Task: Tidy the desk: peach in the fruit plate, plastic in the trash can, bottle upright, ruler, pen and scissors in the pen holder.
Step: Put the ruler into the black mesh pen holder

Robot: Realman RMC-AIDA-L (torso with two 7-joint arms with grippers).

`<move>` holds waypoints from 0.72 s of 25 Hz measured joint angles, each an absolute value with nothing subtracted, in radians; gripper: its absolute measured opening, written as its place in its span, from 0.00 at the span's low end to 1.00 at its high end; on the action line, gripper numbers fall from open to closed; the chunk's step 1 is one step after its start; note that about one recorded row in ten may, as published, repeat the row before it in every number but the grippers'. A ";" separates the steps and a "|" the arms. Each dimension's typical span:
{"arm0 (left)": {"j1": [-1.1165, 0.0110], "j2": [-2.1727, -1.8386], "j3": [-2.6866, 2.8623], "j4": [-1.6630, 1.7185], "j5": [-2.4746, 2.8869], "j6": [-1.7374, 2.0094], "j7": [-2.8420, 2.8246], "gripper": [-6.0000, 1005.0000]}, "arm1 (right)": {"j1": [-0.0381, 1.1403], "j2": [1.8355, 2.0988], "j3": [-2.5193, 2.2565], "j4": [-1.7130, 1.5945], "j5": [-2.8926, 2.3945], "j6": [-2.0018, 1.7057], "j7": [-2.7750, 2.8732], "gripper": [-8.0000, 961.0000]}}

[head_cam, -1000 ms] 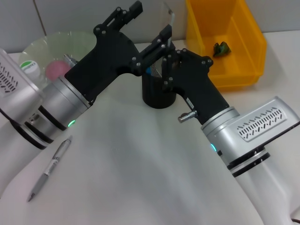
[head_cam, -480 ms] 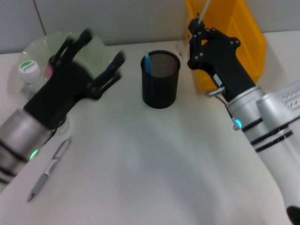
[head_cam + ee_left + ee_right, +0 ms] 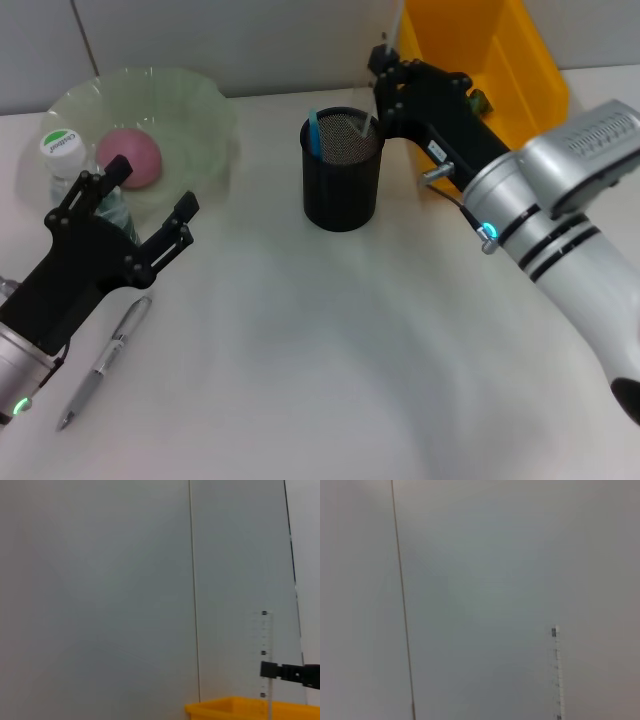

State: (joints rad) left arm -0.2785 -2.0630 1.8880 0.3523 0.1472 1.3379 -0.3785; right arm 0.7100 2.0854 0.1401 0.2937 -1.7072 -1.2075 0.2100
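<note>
A clear ruler (image 3: 558,672), seemingly upright, against a grey wall (image 3: 485,580).

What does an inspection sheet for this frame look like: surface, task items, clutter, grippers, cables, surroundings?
Surface: white desk, no spills seen.
Task items: peach in the fruit plate; bottle upright beside the plate; pen lying on the desk; pen holder with a blue item inside; clear ruler held upright; plastic in the yellow trash can. Scissors not identifiable.
Clutter: nothing seen.
Grippers: left gripper open, above the desk near the pen; right gripper shut on the ruler by the holder's rim.
Cables: a short thin black cable at each gripper's wrist.
Surroundings: grey panelled wall.
</note>
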 joint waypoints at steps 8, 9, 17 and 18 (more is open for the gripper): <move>-0.277 -2.064 1.890 0.341 0.147 1.343 -0.381 0.84 | 0.759 2.087 0.136 0.261 -1.754 -1.097 0.260 0.09; -0.277 -2.064 1.890 0.341 0.147 1.343 -0.381 0.84 | 0.759 2.087 0.138 0.261 -1.760 -1.096 0.259 0.09; -0.261 -2.061 1.883 0.338 0.147 1.353 -0.382 0.84 | 0.759 2.088 0.136 0.261 -1.765 -1.101 0.257 0.11; -0.259 -2.060 1.885 0.338 0.147 1.354 -0.381 0.84 | 0.758 2.088 0.136 0.260 -1.765 -1.102 0.257 0.11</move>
